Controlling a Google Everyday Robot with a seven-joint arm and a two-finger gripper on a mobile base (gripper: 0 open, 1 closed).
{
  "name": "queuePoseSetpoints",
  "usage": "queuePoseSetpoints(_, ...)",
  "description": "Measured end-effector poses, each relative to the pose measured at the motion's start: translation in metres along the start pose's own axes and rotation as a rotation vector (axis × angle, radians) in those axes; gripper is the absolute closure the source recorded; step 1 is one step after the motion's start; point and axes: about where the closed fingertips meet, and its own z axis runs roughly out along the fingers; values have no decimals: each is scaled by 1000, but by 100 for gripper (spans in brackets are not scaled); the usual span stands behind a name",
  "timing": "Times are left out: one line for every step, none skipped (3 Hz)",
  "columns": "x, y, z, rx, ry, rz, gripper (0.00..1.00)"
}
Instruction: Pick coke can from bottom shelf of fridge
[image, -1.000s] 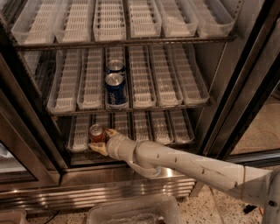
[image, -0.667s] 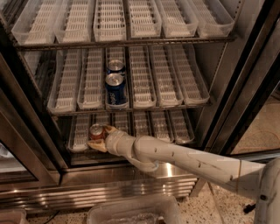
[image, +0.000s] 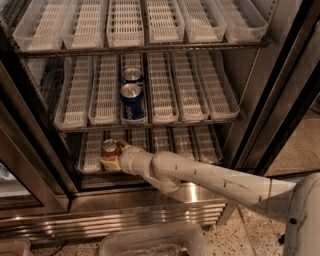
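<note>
I can read no lettering anywhere in my view. The front blue can (image: 132, 102) carries pale marks on its side, but I cannot make them out as words. The coke can (image: 109, 147) shows no legible label. The gripper (image: 111, 159) sits right at it, at the left of the bottom shelf (image: 205, 146).

We see the gripper (image: 112, 159) inside the fridge (image: 100, 212), at the left end of the bottom shelf (image: 200, 145), close against the upright coke can (image: 109, 148); on the middle shelf (image: 205, 100), two blue cans (image: 132, 100) stand one behind the other in one lane.
</note>
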Motion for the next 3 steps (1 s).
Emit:
queuePoseSetpoints(0, 0, 0, 0, 0, 0, 98)
queuePoseSetpoints(-1, 1, 0, 0, 0, -1, 100)
queuePoseSetpoints(-20, 8, -10, 13, -35, -35, 100)
